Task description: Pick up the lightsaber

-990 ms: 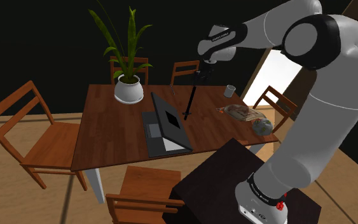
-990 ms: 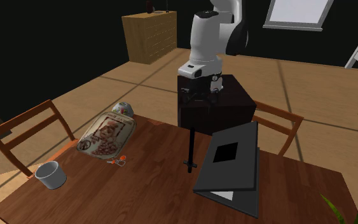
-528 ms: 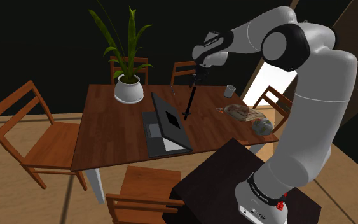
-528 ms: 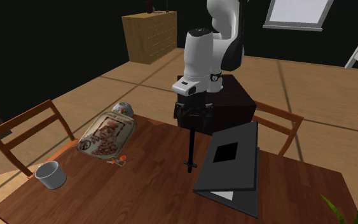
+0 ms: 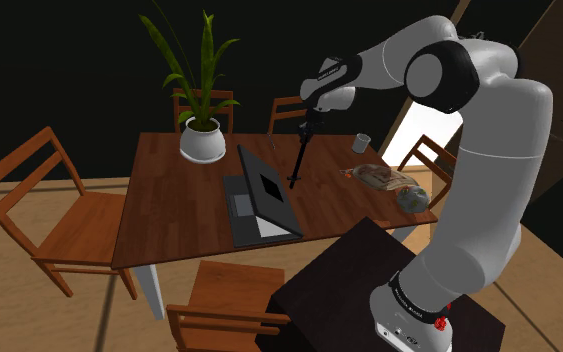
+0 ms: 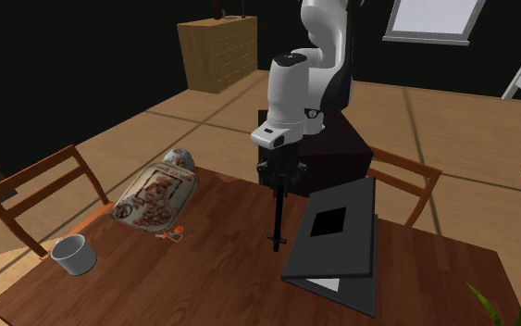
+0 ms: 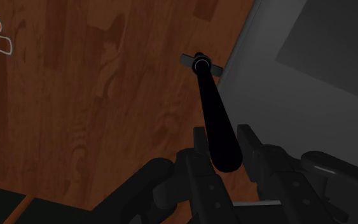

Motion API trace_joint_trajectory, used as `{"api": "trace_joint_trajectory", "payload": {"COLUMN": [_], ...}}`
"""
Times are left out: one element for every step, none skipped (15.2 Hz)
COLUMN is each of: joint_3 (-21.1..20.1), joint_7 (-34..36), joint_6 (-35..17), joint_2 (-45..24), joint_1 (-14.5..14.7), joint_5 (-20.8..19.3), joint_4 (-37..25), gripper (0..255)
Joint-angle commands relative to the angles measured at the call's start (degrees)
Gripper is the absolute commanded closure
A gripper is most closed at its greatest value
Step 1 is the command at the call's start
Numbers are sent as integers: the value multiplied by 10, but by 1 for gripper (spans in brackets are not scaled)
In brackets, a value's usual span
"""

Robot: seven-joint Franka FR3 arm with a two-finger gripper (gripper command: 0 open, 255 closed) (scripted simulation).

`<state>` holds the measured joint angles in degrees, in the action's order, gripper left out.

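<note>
Lightsaber location: a slim black rod, the lightsaber [image 5: 298, 160] [image 6: 278, 218] [image 7: 212, 105], is being shown standing on the wooden worktop [image 5: 179, 200] [image 6: 221, 269], just beside the grey laptop [image 5: 259, 195] [image 6: 337, 241] [image 7: 311, 51] and well apart from the white cup [image 5: 361, 142] [image 6: 73, 253].

Long axis: the rod is being carried close to vertical. The slight lean in the shoulder view is being judged as possibly the camera's own.

Pointing: the end with the short cross-piece is being pointed down at the wood, and the plain end is being pointed up into the hand. Whether the lower end is touching the worktop cannot be told.

Gripper state: the gripper [image 5: 309, 122] [image 6: 279, 181] [image 7: 222, 133] is being held nearly closed, with its two black fingers [image 7: 199, 143] being pressed against opposite sides of the rod's upper end. Nothing else is being held.

Reason for the hold: the hand is being aimed straight down along the rod. This is being judged as the way to keep the fingers clear of both the laptop and the wood.

Stage: the grasp is being judged as made, and the lift as not yet done.

Risk: the rod is being held near one end only, so swinging below the fingers, or catching of the cross-piece on the laptop's edge, is being flagged.
</note>
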<state>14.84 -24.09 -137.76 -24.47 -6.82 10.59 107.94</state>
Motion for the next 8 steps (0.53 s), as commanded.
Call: {"api": "trace_joint_trajectory", "payload": {"joint_3": [0,0,0,0,0,0,0,1], "joint_7": [0,0,0,0,0,0,0,1], "joint_6": [0,0,0,0,0,0,0,6], "joint_2": [0,0,0,0,0,0,-1,3], "joint_1": [0,0,0,0,0,0,0,0], "joint_5": [0,0,0,0,0,0,0,-2], "joint_4": [0,0,0,0,0,0,-1,-2], "gripper": [255,255,255,255,255,255,255,255]}}
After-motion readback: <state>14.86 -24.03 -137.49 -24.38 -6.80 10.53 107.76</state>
